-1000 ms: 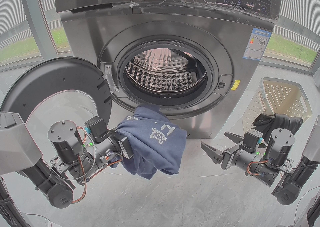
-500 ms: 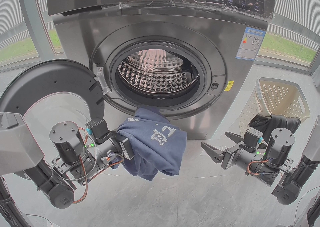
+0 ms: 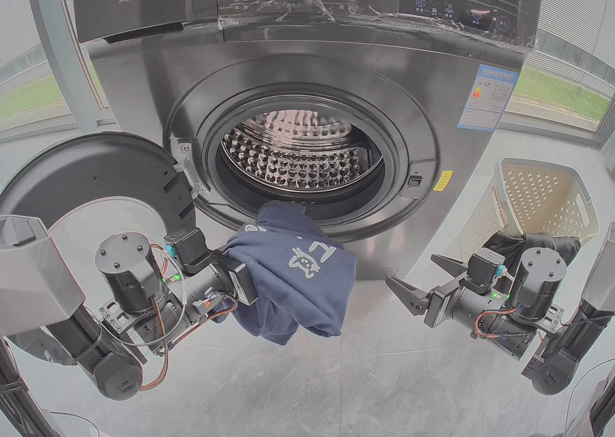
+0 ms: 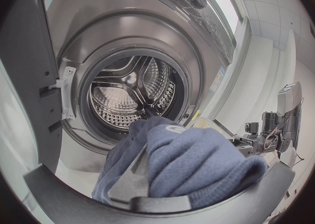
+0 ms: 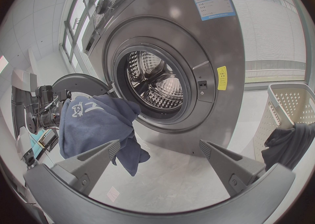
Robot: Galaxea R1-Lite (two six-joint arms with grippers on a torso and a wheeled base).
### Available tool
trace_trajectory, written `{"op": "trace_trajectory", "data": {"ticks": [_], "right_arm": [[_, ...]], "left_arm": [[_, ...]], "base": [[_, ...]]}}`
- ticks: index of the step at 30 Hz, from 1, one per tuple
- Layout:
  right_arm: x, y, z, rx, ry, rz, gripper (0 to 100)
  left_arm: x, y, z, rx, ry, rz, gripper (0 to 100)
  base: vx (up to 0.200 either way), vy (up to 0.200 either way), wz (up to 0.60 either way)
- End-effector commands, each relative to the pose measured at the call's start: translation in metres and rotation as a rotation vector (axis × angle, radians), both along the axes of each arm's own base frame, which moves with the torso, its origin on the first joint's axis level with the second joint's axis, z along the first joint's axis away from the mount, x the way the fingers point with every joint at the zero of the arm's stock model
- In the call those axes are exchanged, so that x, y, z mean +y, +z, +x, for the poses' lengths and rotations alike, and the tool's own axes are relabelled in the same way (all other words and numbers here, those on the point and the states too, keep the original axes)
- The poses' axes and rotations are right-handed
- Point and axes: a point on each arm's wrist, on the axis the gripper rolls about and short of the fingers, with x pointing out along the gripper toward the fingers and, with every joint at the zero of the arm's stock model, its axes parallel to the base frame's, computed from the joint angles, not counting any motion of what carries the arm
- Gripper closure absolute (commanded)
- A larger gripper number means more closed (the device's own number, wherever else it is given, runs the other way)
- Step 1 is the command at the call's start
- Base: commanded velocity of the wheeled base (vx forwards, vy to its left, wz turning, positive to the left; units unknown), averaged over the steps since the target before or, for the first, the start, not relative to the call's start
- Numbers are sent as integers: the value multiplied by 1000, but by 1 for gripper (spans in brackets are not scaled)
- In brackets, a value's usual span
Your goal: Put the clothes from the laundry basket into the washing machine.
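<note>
A navy blue garment with a white print hangs draped over my left gripper, which is shut on it; one grey finger shows under the cloth. The garment sits just below and in front of the washing machine's open drum. My right gripper stands open and empty to the right, low in front of the machine. Behind it a black garment hangs over the front of the cream laundry basket.
The round machine door is swung wide open to the left, close behind my left arm. The basket leans beside the machine's right side. Grey tiled floor lies open in front of the machine. Windows stand behind.
The whole head view has shifted: the machine now looks nearer and sits slightly left. Both arms hold the same poses, and the navy garment stays in the left gripper.
</note>
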Motion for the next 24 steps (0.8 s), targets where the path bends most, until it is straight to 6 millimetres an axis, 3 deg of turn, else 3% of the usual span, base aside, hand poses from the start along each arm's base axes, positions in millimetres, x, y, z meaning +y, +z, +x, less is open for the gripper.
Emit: {"op": "trace_trajectory", "data": {"ticks": [1, 5, 13, 24], "right_arm": [[0, 0, 0, -1, 0, 1, 0], [-1, 0, -1, 1, -1, 1, 0], [-2, -9, -13, 47, 29, -34, 0], [-1, -8, -13, 44, 30, -31, 0]], "left_arm": [[0, 0, 0, -3, -2, -3, 100], [-1, 0, -1, -2, -4, -2, 100], [-2, -5, 0, 12, -5, 8, 100], [-2, -5, 0, 12, -5, 8, 100]], "base": [[200, 0, 0], [200, 0, 0], [0, 0, 0], [0, 18, 0]]}}
